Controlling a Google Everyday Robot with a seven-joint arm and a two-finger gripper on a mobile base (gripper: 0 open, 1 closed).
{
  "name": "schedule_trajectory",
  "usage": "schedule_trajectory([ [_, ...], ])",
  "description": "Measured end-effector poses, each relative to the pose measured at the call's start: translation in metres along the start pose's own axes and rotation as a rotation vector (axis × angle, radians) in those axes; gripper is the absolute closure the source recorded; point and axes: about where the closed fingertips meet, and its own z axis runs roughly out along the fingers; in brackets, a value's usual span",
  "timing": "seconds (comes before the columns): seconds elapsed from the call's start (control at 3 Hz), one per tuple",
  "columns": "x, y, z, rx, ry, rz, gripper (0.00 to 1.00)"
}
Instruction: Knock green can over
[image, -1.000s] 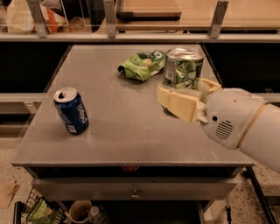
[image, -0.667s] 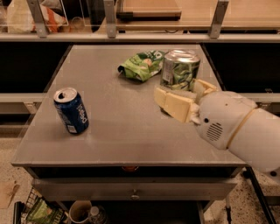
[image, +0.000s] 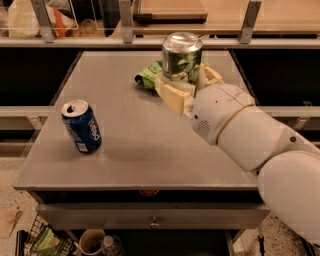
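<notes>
At the upper centre of the frame the green can (image: 182, 56) is held upright above the table (image: 150, 160), just beside the green snack bag (image: 148, 76). The gripper (image: 184, 79) is at its lower part, the 2 fingers (image: 172, 96) apart, 1 on each side.
</notes>
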Motion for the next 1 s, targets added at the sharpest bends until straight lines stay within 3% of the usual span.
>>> schedule_trajectory([
  [0.33,0.015,0.008,0.014,-0.055,0.063,-0.053,1.00],
  [0.67,-0.035,0.008,0.024,-0.050,0.038,-0.083,1.00],
  [1.0,-0.096,-0.002,0.030,-0.024,-0.042,-0.018,1.00],
])
